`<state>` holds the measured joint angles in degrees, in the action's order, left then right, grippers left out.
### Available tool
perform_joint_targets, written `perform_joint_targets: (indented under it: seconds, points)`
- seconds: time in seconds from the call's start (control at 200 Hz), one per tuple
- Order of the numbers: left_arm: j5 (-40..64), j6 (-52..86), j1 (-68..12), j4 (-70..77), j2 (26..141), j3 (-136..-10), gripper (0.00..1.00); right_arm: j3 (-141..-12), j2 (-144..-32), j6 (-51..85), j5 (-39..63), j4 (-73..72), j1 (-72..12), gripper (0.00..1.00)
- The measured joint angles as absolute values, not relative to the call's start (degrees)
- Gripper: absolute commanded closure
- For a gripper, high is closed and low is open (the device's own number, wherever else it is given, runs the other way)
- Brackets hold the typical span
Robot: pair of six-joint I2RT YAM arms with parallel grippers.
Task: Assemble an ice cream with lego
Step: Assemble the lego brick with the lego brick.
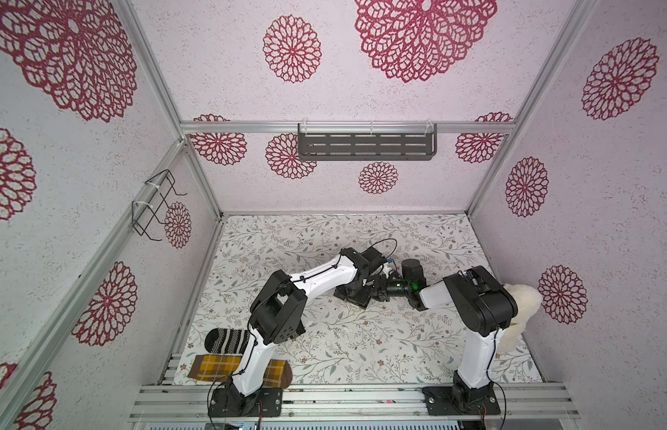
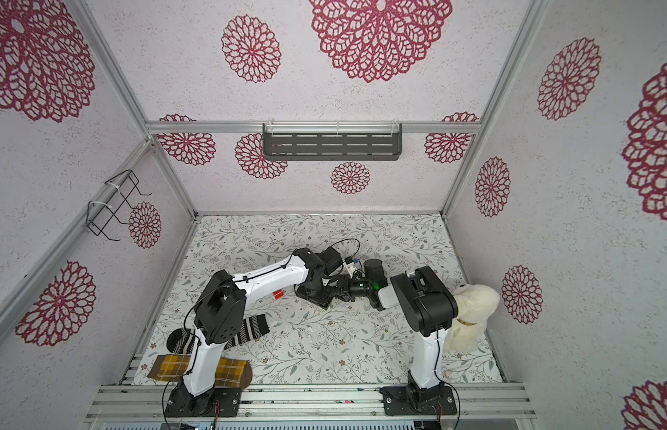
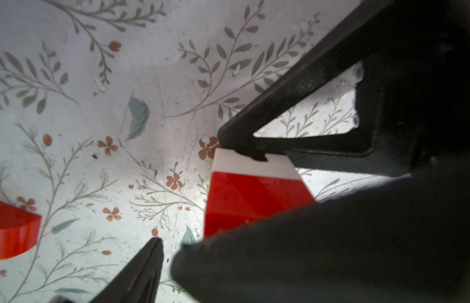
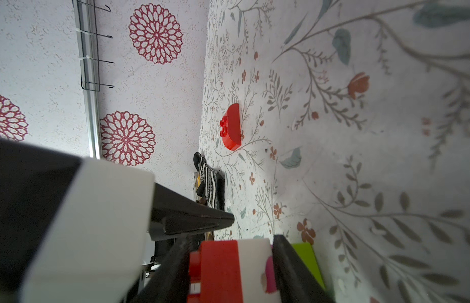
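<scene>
- While the right gripper clamps the ice cream at mid-table, red, white, pink and green bands show.
- Left gripper stands open, one finger touching the white band.
- Loose red brick lies apart on the table.

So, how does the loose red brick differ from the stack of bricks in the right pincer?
The loose red brick lies alone on the table; the stack of bricks is gripped by the right pincer. The loose brick is all red; the stack shows red, white, pink and green. The loose brick has a rounded outline; the stack looks straight-edged. Both are glossy plastic with red in them.
</scene>
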<state>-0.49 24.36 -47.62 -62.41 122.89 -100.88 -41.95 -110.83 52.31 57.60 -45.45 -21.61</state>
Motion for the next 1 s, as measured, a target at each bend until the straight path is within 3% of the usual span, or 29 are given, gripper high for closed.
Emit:
perform_joint_targets:
  seconds: [0.19, 0.52, 0.745, 1.001]
  points:
    - [-0.36, 24.1, -47.62, -62.85, 122.89, -102.24, 0.24, -42.13, -111.0, 52.18, 57.6, -45.45, -21.54, 0.64]
    - [-0.54, 24.08, -47.57, -63.37, 122.5, -102.19, 0.16, -41.95, -111.0, 50.98, 56.16, -44.66, -21.45, 0.31]
    - [-1.04, 24.49, -47.57, -62.5, 119.33, -101.49, 0.09, -41.87, -111.0, 50.41, 55.51, -43.79, -21.5, 0.26]
    - [-1.13, 26.37, -46.48, -57.91, 106.87, -98.32, 0.08, -40.97, -110.19, 49.95, 54.89, -43.59, -21.5, 0.23]
